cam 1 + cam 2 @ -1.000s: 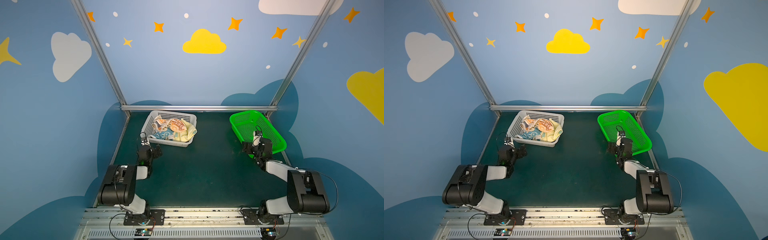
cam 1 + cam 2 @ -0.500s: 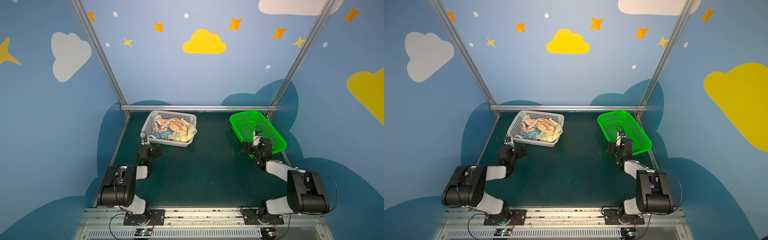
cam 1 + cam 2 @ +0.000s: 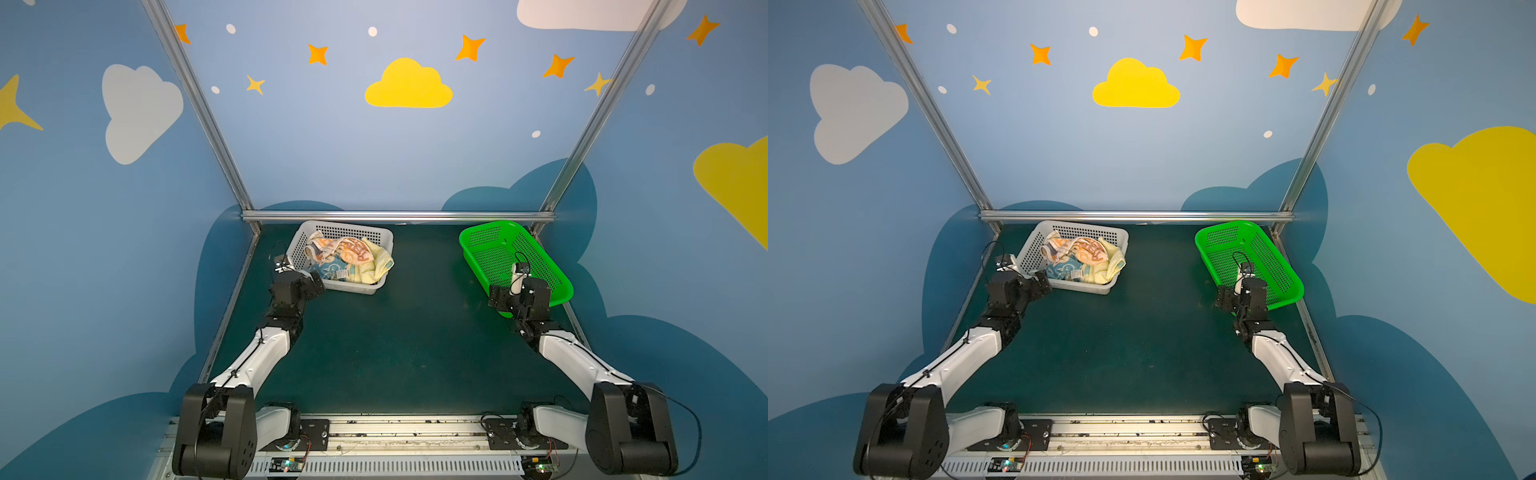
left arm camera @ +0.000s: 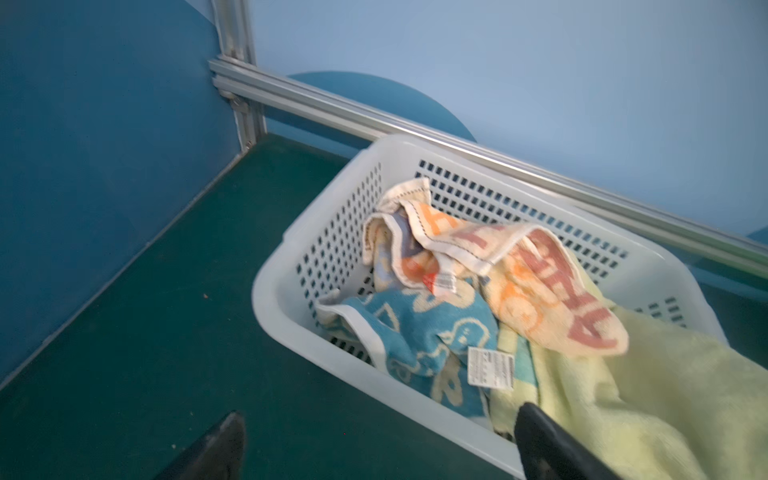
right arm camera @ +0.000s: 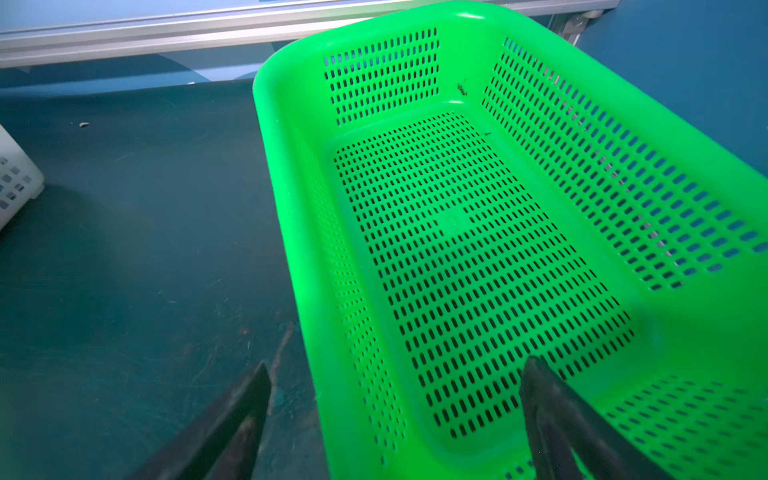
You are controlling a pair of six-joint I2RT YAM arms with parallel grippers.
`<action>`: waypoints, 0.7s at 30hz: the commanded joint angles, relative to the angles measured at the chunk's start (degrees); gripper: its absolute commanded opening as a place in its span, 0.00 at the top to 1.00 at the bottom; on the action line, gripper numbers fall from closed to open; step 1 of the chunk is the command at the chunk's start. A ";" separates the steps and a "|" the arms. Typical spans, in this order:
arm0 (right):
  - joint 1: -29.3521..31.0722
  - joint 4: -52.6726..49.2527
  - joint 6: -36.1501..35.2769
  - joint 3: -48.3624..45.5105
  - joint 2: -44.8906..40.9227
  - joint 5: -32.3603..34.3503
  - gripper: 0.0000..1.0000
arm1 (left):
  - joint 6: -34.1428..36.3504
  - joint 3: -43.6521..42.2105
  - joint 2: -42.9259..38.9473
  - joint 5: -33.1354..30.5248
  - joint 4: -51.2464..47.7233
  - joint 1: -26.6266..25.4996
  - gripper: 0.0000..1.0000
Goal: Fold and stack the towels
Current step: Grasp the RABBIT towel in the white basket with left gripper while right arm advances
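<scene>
Blue walls painted with clouds and stars point(image 3: 407, 87) enclose a dark green table mat point(image 3: 395, 340), on which no towel is laid out.

By these views the task is judged barely begun. Nothing has been folded or stacked, and all three cloths are heaped, crumpled, in the white perforated plastic basket point(image 3: 376, 239). The green perforated plastic basket point(image 3: 498, 224) is seen to be empty. Every towel has yet to be lifted out, spread, folded and piled.

The pale yellow terry towel with a teal border point(image 4: 648, 399) is draped over the basket rim nearest the left gripper point(image 4: 380, 411), just ahead of it. The blue-and-cream towel with rabbit outlines point(image 4: 419, 332) lies a little farther in, and the orange striped towel with lettering point(image 4: 552, 282) is bunched on top, farthest from it.

The left gripper's jaws are spread wide and nothing is held. One finger is over the mat and the other beside the yellow cloth; contact cannot be confirmed. The right gripper point(image 5: 397, 363), likewise spread and empty, straddles the green basket's wall, well apart from the towels.
</scene>
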 commanded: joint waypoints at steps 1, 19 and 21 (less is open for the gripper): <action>0.95 -7.84 2.40 3.92 -1.94 2.22 0.10 | -1.57 5.79 0.15 -2.76 -10.23 -3.99 0.00; 8.55 -15.82 3.86 10.51 -11.39 -9.96 0.09 | -10.69 52.07 36.52 -5.55 -40.21 -12.53 0.03; 9.29 -15.85 3.99 10.32 -11.80 -10.46 0.09 | -10.89 56.88 41.09 -5.81 -42.46 -11.86 0.04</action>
